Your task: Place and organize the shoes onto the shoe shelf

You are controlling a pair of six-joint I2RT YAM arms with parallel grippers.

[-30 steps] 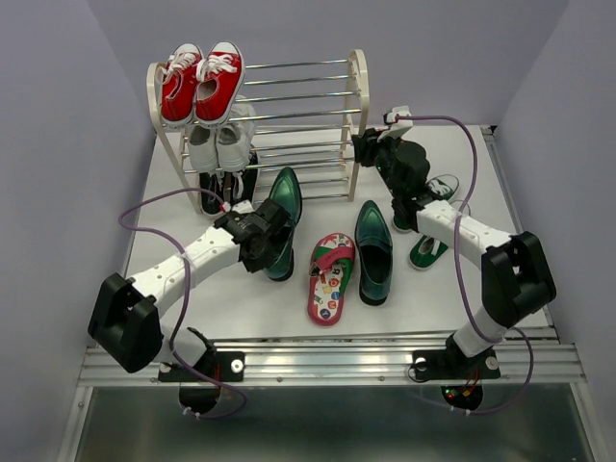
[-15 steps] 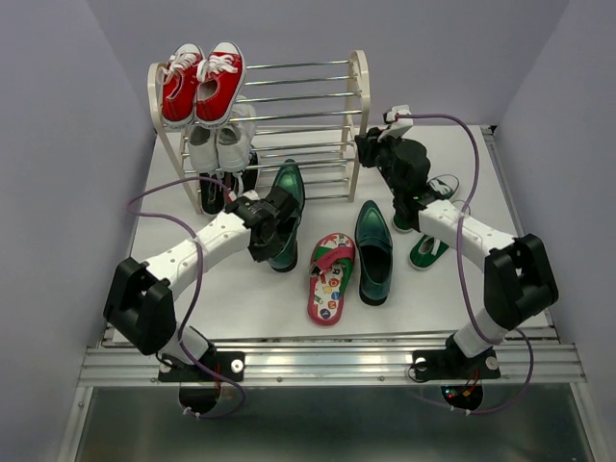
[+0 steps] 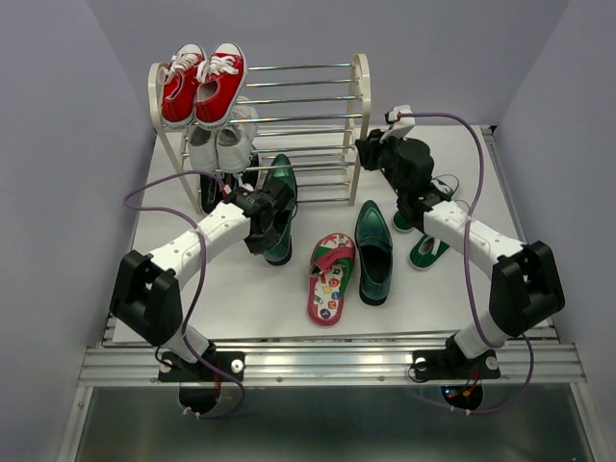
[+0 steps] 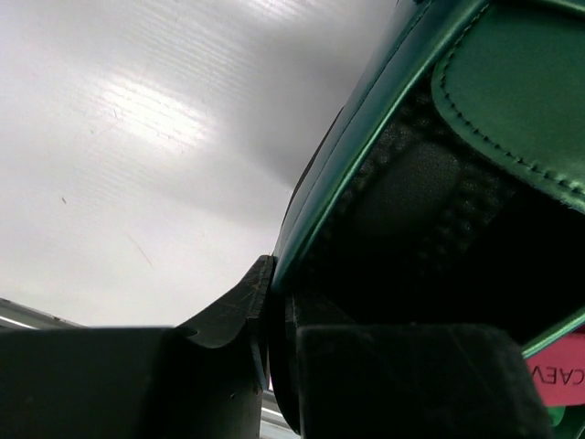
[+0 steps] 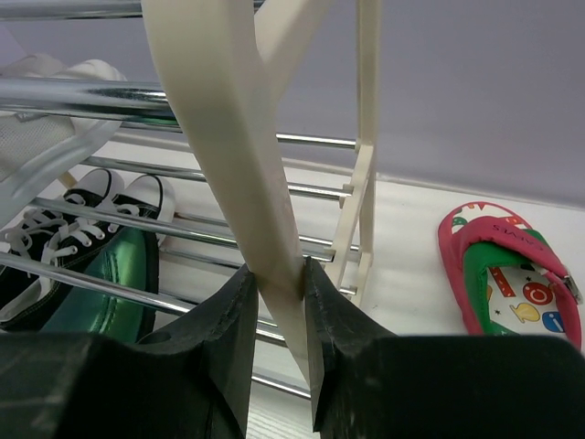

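shelf [image 3: 362,96] holds red sneakers [image 3: 200,82], white sneakers [image 3: 219,144]; left gripper [image 4: 277,347] clamps green loafer [image 3: 282,183], right gripper [image 5: 277,274] clamps shelf frame [image 5: 219,110].

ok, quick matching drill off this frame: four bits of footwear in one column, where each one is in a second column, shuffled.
1. red canvas sneakers
2. white sneakers
3. glossy dark green loafer nearest the shelf
4. pink flip-flop with green strap

A. lying flat on the white table
B. top tier of the cream-white shoe shelf with chrome rods
C. clamped at the heel in the left gripper
D. middle tier of the shelf

Pairs: 1-B, 2-D, 3-C, 4-A
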